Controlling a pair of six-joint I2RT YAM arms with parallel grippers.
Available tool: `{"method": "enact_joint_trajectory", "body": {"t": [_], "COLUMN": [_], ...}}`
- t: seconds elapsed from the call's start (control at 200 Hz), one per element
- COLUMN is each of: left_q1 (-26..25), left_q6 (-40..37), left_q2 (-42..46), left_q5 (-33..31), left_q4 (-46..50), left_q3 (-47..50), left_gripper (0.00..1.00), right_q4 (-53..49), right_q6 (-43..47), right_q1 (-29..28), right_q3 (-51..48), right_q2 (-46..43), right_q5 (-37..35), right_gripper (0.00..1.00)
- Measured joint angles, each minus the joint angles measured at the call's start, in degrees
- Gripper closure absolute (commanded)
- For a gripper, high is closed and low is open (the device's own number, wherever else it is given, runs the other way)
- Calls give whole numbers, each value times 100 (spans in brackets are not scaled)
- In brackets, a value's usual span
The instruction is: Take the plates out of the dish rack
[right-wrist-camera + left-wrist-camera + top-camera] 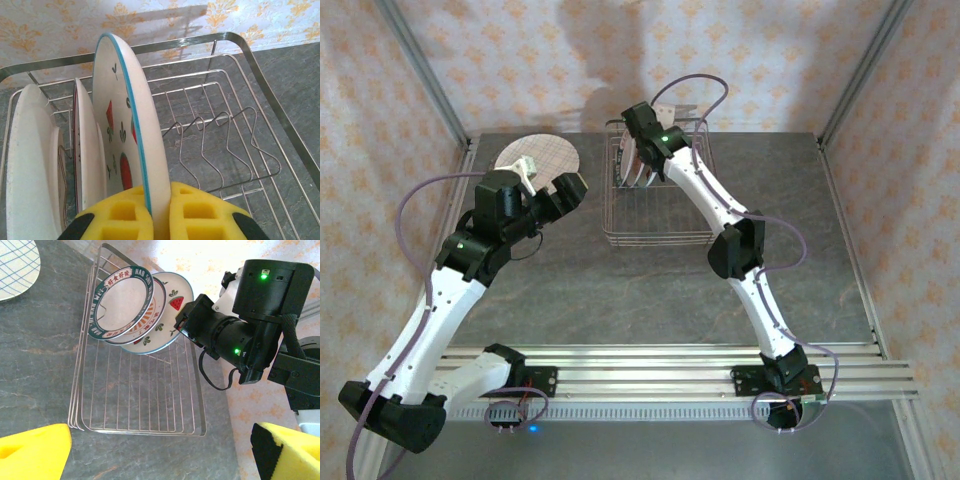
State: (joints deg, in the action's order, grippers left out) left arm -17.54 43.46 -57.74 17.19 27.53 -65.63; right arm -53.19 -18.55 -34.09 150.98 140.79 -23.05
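**Right gripper** (pixel 160 212): yellow pads (pixel 125 217) are pinched onto the rim of the blue-edged watermelon plate (pixel 127 115), one pad on each face. The plate stands on edge, near upright, inside the dish rack (pixel 260 65).
- In the right wrist view, two more plates stand on edge at 9 o'clock of it. The red-striped plate (pixel 85 150) is just beside it, and the green-rimmed plate (pixel 30 165) is beyond that.
- Bare wire tines stand at 3 o'clock.

**Left wrist view:** the same three plates lean together at the rack's far end. The green-rimmed plate is in front, the red-striped one is in the middle and the watermelon plate is behind. The right gripper grips the watermelon plate's rim at about 4 o'clock.

**Left gripper** (pixel 160 445): fingers (pixel 30 452) are spread wide with nothing between them, hanging above the grey table (pixel 620 290).

**Top view:**
- The rack sits at about 12 o'clock on the table.
- A plaid plate (pixel 535 155) lies flat at about 11 o'clock, outside the rack.
- The left gripper is near the plaid plate's 5 o'clock edge. They do not touch.
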Motion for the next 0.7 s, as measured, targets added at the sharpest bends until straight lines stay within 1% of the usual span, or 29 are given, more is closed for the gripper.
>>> {"method": "enact_joint_trajectory", "body": {"t": [0.696], "left_q1": [0], "left_q6": [87], "left_q2": [-4], "left_q5": [37], "left_q4": [-260], "left_q3": [131], "left_gripper": [7], "right_q4": [-4], "right_q6": [59], "right_q1": [-52], "right_q3": [2], "right_q2": [-28], "right_q5": [-293], "right_gripper": [100]}}
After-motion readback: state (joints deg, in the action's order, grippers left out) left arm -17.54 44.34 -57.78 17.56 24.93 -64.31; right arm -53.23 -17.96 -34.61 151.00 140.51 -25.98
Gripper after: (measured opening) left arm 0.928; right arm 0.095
